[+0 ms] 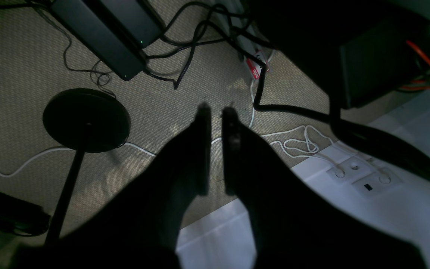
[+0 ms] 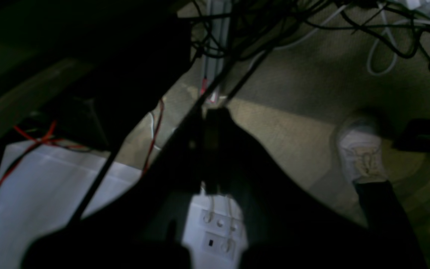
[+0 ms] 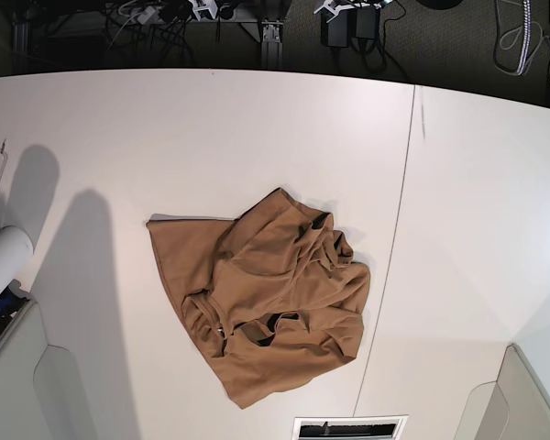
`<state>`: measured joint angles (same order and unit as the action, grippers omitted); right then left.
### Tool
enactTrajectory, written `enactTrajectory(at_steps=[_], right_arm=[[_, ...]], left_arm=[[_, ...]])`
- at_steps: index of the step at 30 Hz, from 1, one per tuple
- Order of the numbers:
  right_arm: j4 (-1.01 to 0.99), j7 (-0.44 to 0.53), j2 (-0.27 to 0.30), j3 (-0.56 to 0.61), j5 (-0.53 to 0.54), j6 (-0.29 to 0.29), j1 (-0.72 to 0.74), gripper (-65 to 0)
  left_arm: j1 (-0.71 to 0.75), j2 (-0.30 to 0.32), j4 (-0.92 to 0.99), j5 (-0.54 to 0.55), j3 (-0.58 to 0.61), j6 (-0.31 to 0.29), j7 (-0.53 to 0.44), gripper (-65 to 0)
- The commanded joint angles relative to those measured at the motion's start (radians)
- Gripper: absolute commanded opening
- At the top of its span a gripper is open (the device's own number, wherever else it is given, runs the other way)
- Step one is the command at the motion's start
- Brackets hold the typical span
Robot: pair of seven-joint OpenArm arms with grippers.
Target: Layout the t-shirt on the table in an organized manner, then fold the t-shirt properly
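The soft tan t-shirt (image 3: 266, 302) is lying crumpled in rumpled folds on the smooth white bench (image 3: 165, 137). The left fingers (image 1: 203, 123) are standing slightly parted over woven carpet (image 1: 21, 56), gripping nothing; the right fingers (image 2: 209, 123) are pressing together.

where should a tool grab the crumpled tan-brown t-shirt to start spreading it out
Probably the flat corner of the tan-brown fabric t-shirt at its upper left in the base view, coming from that open side of the white table. The cloth lies single and smooth there, while the right half is bunched in folds. The bottom point is a second clean, free edge.
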<state>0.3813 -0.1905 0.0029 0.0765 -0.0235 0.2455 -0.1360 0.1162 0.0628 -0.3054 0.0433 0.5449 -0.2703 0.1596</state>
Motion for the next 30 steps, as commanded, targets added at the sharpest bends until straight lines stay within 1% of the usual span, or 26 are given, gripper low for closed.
enactTrajectory(at_steps=[1, 26, 27, 30], right_arm=[[0.004, 0.008, -0.001, 0.002, 0.001, 0.002, -0.005, -65.0], [0.005, 0.008, -0.001, 0.002, 0.001, 0.002, -0.005, -65.0], [0.005, 0.008, -0.001, 0.002, 0.001, 0.002, -0.005, -65.0], [0.005, 0.008, -0.001, 0.002, 0.001, 0.001, -0.005, -65.0]], left_arm=[[0.003, -0.005, -0.001, 0.004, 0.003, -0.011, -0.007, -55.9], [0.003, -0.005, -0.001, 0.004, 0.003, -0.011, -0.029, -55.9], [0.003, -0.005, -0.001, 0.004, 0.003, -0.018, -0.029, -55.9], [0.003, -0.005, -0.001, 0.004, 0.003, -0.095, -0.029, -55.9]])
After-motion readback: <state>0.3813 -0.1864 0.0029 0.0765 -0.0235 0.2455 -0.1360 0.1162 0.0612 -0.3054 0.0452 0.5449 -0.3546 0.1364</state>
